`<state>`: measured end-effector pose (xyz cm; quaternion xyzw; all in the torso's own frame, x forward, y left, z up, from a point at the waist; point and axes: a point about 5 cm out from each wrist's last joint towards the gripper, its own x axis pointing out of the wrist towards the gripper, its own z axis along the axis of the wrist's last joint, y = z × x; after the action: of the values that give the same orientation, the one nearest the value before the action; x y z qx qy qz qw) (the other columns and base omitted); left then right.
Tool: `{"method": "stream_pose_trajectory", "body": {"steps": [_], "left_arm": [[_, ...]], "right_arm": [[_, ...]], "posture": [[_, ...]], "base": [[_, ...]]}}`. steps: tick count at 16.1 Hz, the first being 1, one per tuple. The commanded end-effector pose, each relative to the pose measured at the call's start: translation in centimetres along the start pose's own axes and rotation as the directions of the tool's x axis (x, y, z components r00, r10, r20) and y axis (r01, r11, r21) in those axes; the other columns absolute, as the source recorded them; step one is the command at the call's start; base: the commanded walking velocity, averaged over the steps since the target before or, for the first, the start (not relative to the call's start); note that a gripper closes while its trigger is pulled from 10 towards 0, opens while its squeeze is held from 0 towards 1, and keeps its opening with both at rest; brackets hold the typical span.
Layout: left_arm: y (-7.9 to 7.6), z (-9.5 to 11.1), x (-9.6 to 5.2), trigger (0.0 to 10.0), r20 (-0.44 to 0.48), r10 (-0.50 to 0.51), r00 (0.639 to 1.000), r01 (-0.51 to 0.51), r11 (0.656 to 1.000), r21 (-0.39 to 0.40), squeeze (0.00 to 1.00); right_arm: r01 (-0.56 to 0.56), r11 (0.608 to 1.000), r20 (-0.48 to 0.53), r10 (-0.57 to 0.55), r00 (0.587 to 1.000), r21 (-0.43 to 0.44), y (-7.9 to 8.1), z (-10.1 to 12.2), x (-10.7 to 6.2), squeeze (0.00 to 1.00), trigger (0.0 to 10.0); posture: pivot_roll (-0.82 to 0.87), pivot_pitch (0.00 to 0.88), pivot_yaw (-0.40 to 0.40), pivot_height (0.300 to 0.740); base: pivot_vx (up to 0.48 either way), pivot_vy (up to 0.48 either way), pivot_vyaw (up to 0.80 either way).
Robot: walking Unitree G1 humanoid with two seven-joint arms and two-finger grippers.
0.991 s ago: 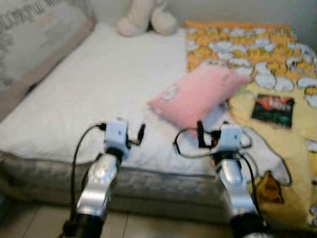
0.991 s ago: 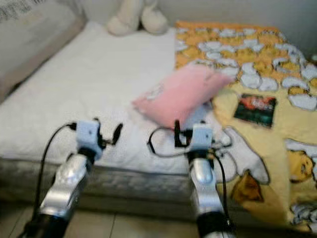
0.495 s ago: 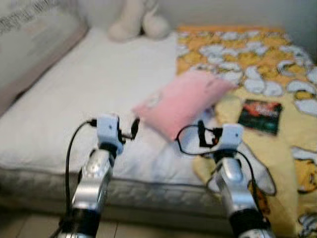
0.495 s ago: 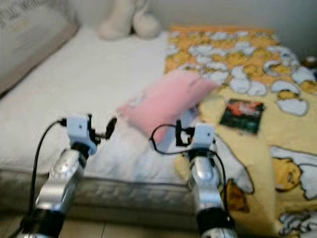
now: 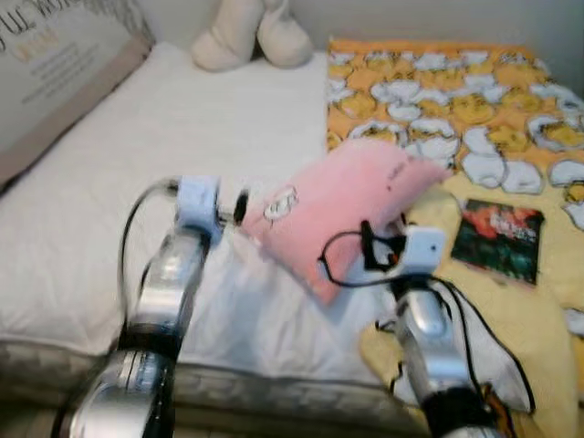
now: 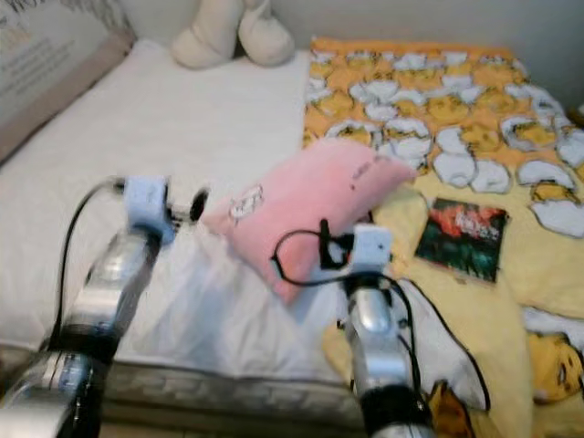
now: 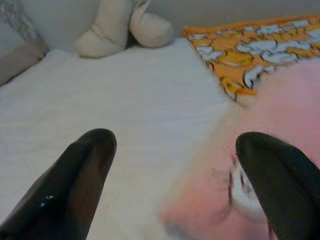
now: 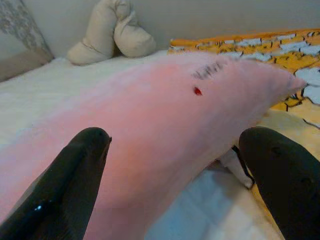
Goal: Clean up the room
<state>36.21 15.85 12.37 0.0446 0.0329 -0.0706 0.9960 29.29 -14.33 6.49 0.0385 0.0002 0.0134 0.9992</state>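
Straight ahead of my right gripper (image 8: 170,165), fingers spread wide, lies the pink pillow (image 5: 342,214), long axis slanting across; my left gripper (image 7: 170,165), also spread, faces its near corner.

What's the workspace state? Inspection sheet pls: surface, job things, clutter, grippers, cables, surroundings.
Surface: bed with white sheet; floor strip at its near edge.
Job's things: pink pillow lying askew at mid-bed, its right end on the duck blanket; dark book flat on the blanket, right of the pillow.
Clutter: cream plush toy at the bed's far edge; printed cushion far left.
Grippers: left gripper open, at the pillow's left corner; right gripper open, aimed at the pillow's near side. Neither holds anything.
Cables: black cable loops at both wrists, right one in front of the pillow.
Surroundings: pale wall behind the bed.
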Motion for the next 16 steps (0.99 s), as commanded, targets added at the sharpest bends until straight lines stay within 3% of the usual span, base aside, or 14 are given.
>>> {"method": "stream_pose_trajectory", "body": {"steps": [1, 3, 6, 9, 12, 16], "left_arm": [[0.2, -1.3, 0.0, 10.0, -0.069, 0.008, 0.998, -0.01, 1.0, -0.027, 0.0], [0.4, -1.6, 1.2, 10.0, -0.156, 0.016, 0.988, -0.031, 0.995, -0.091, 0.0], [0.4, -2.1, 1.6, 10.0, -0.224, 0.012, 0.974, -0.054, 0.982, -0.179, 0.0], [0.1, -2.9, 1.5, 10.0, -0.246, -0.04, 0.968, -0.051, 0.935, -0.351, 0.0], [-0.9, -2.2, 1.9, 10.0, -0.221, -0.078, 0.972, -0.011, 0.927, -0.374, 0.0], [-3.2, -1.7, 2.3, 10.0, -0.183, -0.145, 0.972, 0.067, 0.925, -0.374, 0.0]], "right_arm": [[0.006, 1.0, -0.018, -0.006, 1.0, 0.006, -0.4, -0.2, -0.3, 0.0, 10.0], [0.004, 0.999, -0.061, -0.002, 0.998, 0.042, -0.3, -0.7, -0.5, 0.0, 10.0], [-0.009, 0.996, -0.076, 0.015, 0.997, 0.084, -0.2, -0.7, -0.8, 0.0, 10.0], [-0.032, 0.987, -0.104, 0.048, 0.993, 0.158, -0.1, -0.6, -1.2, 0.0, 10.0], [-0.04, 0.987, -0.143, 0.062, 0.988, 0.154, -0.6, -1.0, -2.0, 0.0, 10.0], [-0.097, 0.977, -0.166, 0.13, 0.978, 0.189, 1.0, -1.1, -2.1, 0.0, 10.0]], "posture": [[-0.07, 0.0, 0.036, 0.74], [-0.09, 0.0, 0.03, 0.74], [-0.14, 0.005, 0.045, 0.74], [-0.19, 0.027, 0.054, 0.74], [-0.21, 0.059, 0.047, 0.74], [-0.23, 0.1, 0.047, 0.74]], "base": [[0.0, 0.0, 0.0], [0.0, 0.0, 0.0], [0.0, 0.0, 0.0], [0.0, 0.0, 0.0], [0.0, 0.0, 0.0], [0.0, 0.0, 0.0]]}}
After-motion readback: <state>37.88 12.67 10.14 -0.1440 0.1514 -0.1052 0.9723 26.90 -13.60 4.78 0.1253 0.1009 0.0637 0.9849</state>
